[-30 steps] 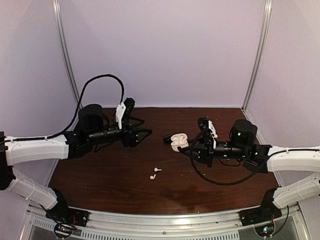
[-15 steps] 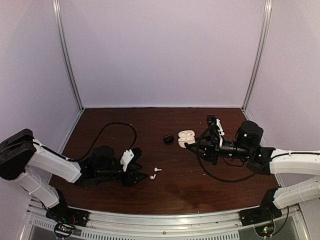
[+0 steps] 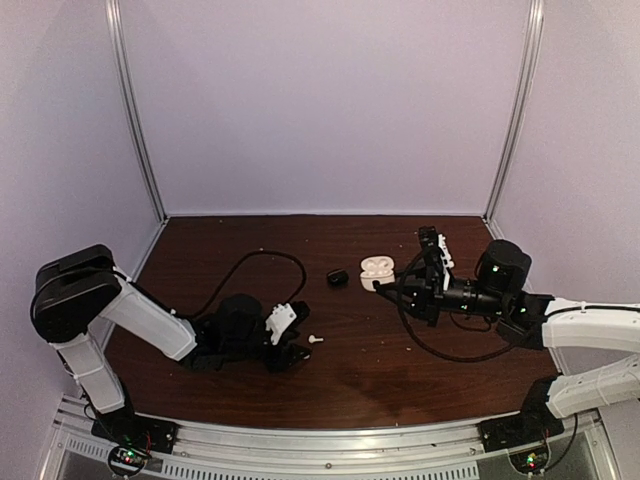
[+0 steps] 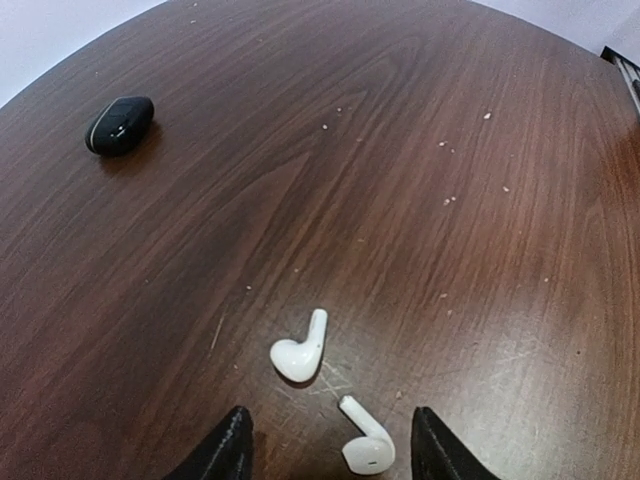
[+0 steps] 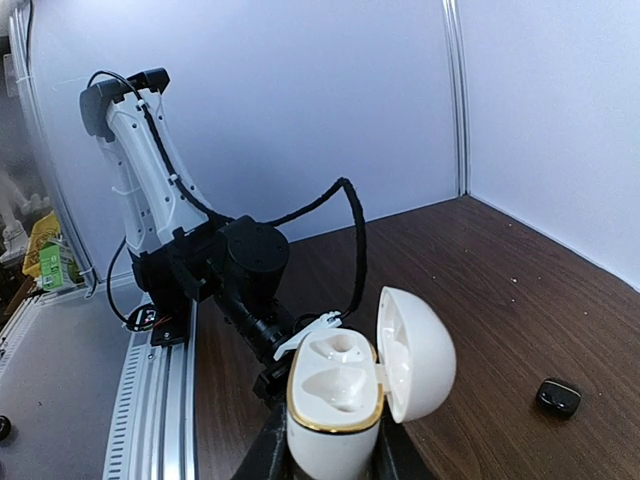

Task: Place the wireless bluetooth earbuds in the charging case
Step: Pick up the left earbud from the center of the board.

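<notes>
Two glossy white earbuds with short stems lie on the dark wooden table (image 4: 420,150); in the left wrist view one earbud (image 4: 300,352) lies just ahead of the jaws and the other (image 4: 368,440) between the fingertips. The top view shows only one white earbud (image 3: 316,340). My left gripper (image 4: 330,462) (image 3: 298,353) is open, low over the table. My right gripper (image 5: 325,465) (image 3: 385,284) is shut on the white charging case (image 5: 335,405) (image 3: 376,267), held upright with its lid (image 5: 415,352) open and both sockets empty. No black earbuds are in view.
A small closed black case (image 3: 337,277) (image 4: 120,124) (image 5: 558,396) lies on the table left of the white case. A black cable (image 3: 250,262) loops behind the left arm. White walls and metal posts enclose the table.
My left arm has swung forward and down, so its open jaws now sit over the white earbuds. My right gripper has carried the white case back and to the right.
</notes>
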{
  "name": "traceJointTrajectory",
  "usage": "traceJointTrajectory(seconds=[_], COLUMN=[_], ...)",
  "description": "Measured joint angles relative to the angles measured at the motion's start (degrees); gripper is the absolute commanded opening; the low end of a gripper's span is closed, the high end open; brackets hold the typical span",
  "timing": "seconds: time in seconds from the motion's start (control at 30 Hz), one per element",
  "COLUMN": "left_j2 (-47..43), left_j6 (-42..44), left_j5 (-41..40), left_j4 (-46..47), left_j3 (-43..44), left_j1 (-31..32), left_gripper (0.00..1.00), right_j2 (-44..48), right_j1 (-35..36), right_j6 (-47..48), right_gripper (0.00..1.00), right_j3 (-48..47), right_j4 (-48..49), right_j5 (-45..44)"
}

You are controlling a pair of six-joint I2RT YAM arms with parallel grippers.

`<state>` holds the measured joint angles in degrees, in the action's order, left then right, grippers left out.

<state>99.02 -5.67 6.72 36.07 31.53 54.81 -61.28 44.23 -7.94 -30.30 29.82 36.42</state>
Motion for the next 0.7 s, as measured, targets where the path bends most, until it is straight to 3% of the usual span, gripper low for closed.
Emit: traceJointTrajectory(seconds=[0.17, 0.33, 0.5, 0.7], left_j2=[0.66, 0.90, 1.86, 3.08], left_j6=[1.16, 3.41, 5.66, 5.70], left_j5=[-1.60, -0.59, -0.22, -5.25], left_j4=[-2.60, -5.25, -7.08, -7.93], left_j3=[1.29, 1.60, 2.12, 4.39], left_j1=[0.00, 0.35, 2.86, 3.15], left_gripper=[0.55, 0.63, 0.60, 0.57], right_j2=[0.02, 0.02, 0.02, 0.02], right_j1=[-0.24, -0.39, -0.66, -0.83], right_j6=[-0.02, -0.07, -0.33, -0.50], right_gripper=[0.00, 0.00, 0.00, 0.00], right_j3=[0.50, 0.70, 0.70, 0.70], right_j4=[-0.02, -0.02, 0.00, 0.00], right_j5=[0.15, 0.17, 0.20, 0.24])
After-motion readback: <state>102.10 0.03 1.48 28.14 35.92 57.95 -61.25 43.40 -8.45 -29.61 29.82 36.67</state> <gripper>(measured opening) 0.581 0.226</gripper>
